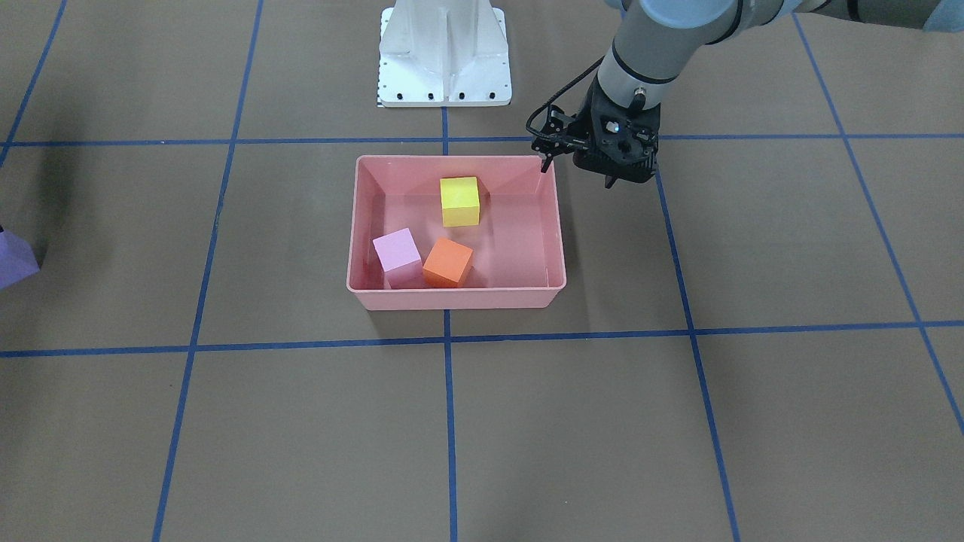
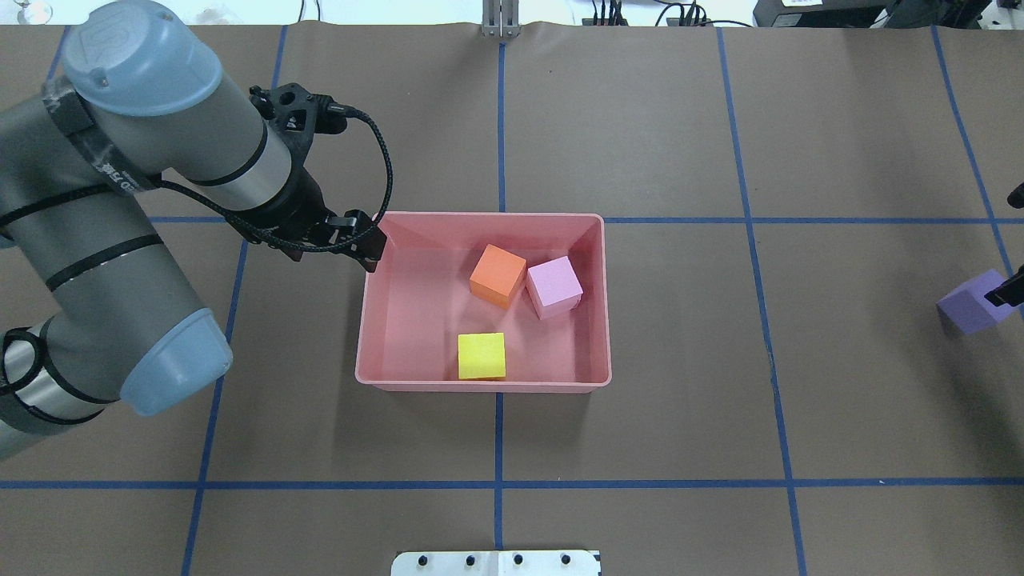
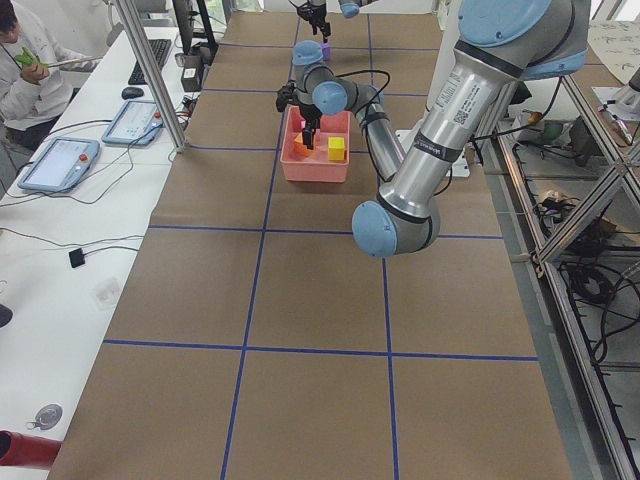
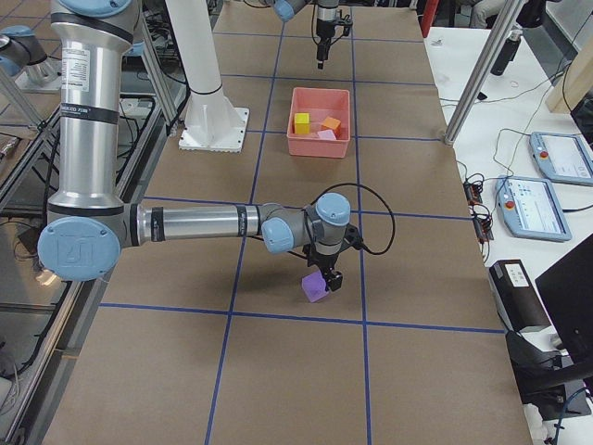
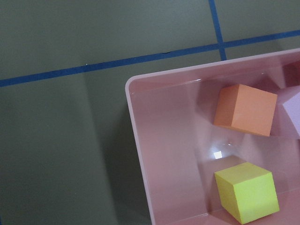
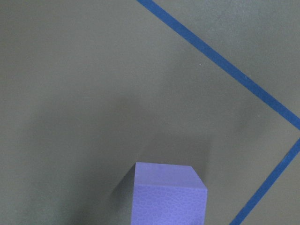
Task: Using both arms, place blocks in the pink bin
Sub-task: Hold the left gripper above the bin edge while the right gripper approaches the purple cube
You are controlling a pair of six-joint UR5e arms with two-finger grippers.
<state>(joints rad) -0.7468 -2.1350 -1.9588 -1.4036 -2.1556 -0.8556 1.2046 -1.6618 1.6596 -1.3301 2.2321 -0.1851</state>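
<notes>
Beside the pink bin, left gripper (empty) hovers.

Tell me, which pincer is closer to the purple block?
The right pincer: it is right at the purple block, far from the pink bin. The left pincer hangs at the bin's corner.

Near arm's right gripper hovers above the purple block, well apart from the pink bin.
</notes>
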